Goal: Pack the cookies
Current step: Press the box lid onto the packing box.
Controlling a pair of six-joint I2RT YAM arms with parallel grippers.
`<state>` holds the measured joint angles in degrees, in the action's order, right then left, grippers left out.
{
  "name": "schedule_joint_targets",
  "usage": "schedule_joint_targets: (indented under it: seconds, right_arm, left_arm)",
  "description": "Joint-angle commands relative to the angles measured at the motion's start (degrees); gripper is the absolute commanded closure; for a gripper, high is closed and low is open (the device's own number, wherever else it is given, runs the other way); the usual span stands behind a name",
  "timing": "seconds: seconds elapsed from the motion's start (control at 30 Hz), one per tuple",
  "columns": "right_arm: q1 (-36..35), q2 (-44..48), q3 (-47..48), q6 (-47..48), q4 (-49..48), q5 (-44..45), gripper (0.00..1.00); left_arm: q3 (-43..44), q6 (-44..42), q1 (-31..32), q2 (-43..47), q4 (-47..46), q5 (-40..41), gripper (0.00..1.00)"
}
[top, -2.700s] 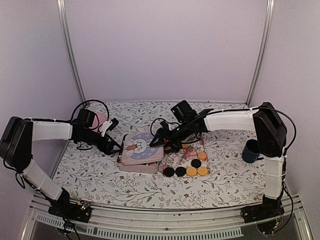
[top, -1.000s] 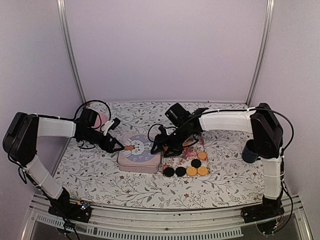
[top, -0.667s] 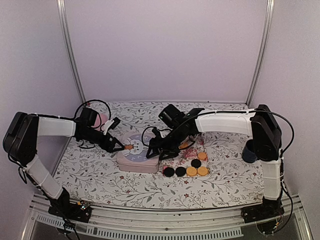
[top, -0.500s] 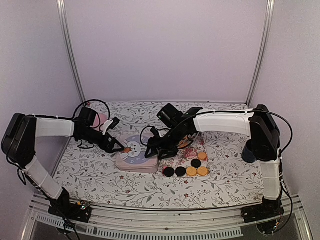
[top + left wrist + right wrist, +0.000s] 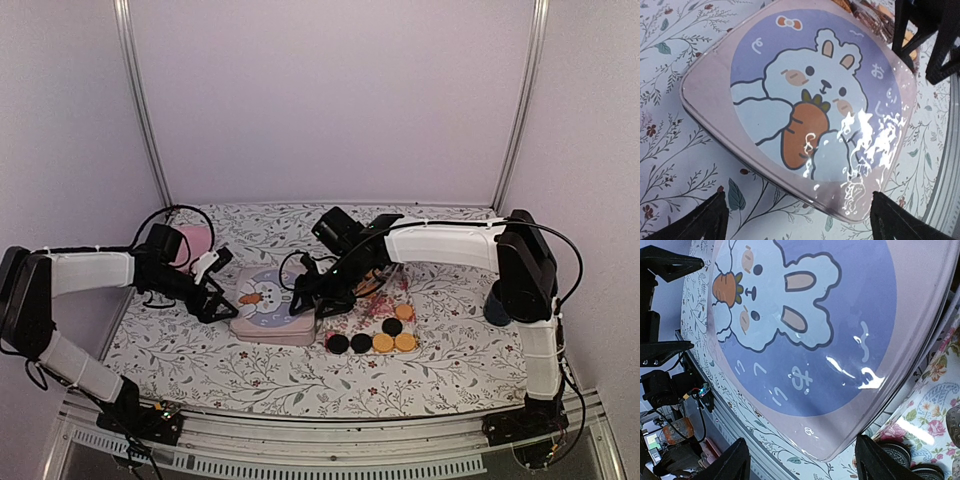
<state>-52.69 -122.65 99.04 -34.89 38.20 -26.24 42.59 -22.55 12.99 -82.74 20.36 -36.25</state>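
Golden and black cookies (image 5: 372, 342) lie on a flowered napkin (image 5: 347, 318), just beside the right gripper (image 5: 312, 303) on its outer side. Its fingers stand apart over the edge of the pink rabbit tin (image 5: 265, 305), gripping nothing visible. The left gripper (image 5: 220, 298), spread wide and empty, flanks the tin's opposite side, well apart from the cookies. With the lid on and cookies outside, packing looks unfinished.

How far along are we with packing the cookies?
Done: the lid sits on the tin. In hand: nothing; left gripper open beside the tin, right gripper open at its edge by the cloth. Left: at least six cookies lie on the cloth.
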Motion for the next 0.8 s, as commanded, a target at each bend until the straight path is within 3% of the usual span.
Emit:
schedule_joint_targets:
  seconds: [0.0, 0.33, 0.77]
  right_arm:
    - [0.43, -1.16, 1.15, 0.61, 0.09, 2.07, 0.26]
    - [0.71, -0.51, 1.06, -0.08, 0.0, 2.49, 0.27]
    - [0.71, 0.97, 0.25, -0.69, -0.73, 2.87, 0.27]
  left_arm:
    - [-2.11, -7.84, 1.06, 4.43, 3.25, 5.16, 0.01]
    - [-9.41, -8.46, 11.46, 9.05, -5.25, 19.42, 0.01]
    - [-9.02, -2.53, 15.24, 5.67, -11.61, 27.8, 0.01]
